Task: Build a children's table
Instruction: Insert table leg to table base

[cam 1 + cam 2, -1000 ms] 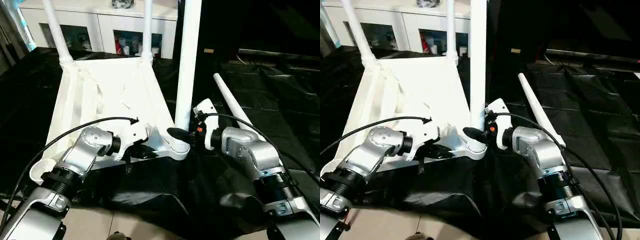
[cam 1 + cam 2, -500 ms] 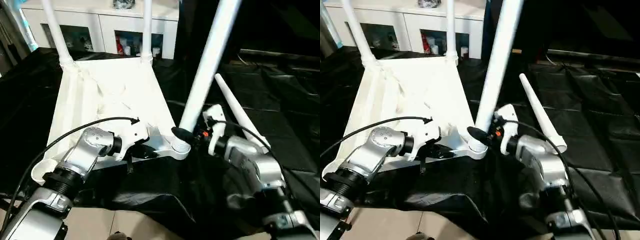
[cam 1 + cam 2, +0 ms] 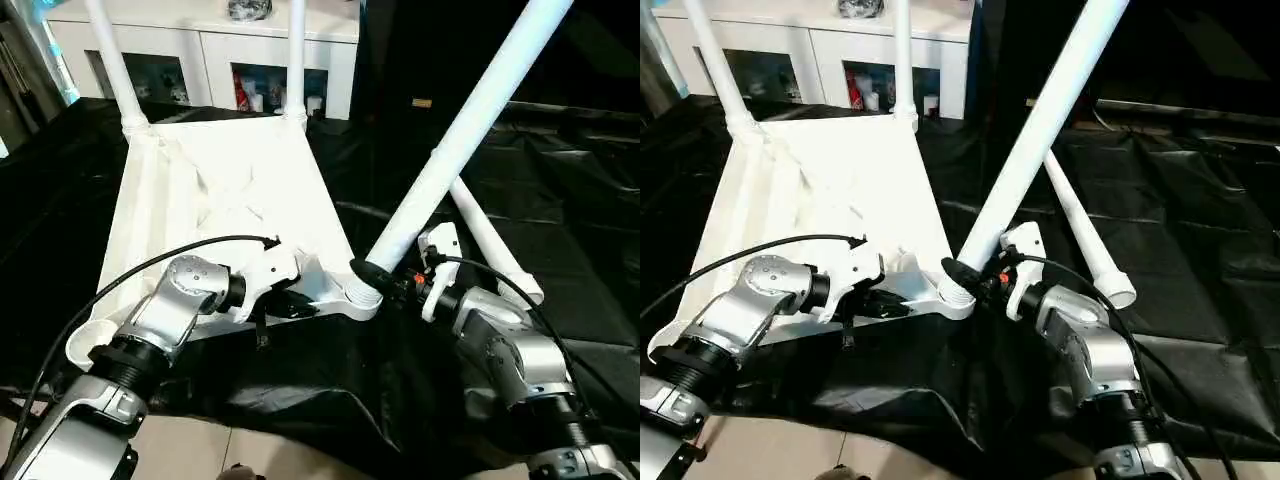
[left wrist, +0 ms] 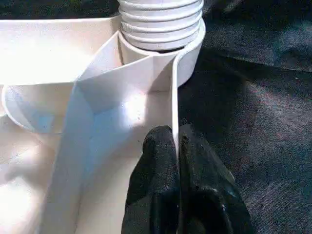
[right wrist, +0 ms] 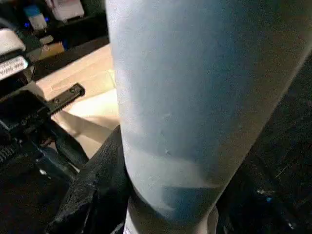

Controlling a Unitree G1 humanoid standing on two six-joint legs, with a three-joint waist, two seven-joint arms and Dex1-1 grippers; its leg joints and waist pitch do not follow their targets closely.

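Previously upright leg (image 3: 465,135), now tilted up-right from socket (image 3: 362,292)

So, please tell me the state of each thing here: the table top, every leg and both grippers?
Table top: upside down, ribbed underside up.
Two far legs: upright in their corner sockets.
Near leg: tilted, its threaded end at the near corner socket.
Loose leg: lying on the black cloth.
Left gripper: shut on the table top's rim.
Right gripper: shut on the near leg.

light: I see bright glare on the tabletop (image 3: 215,190)
surroundings: dark
focus: right wrist view's leg (image 5: 195,97) blurred
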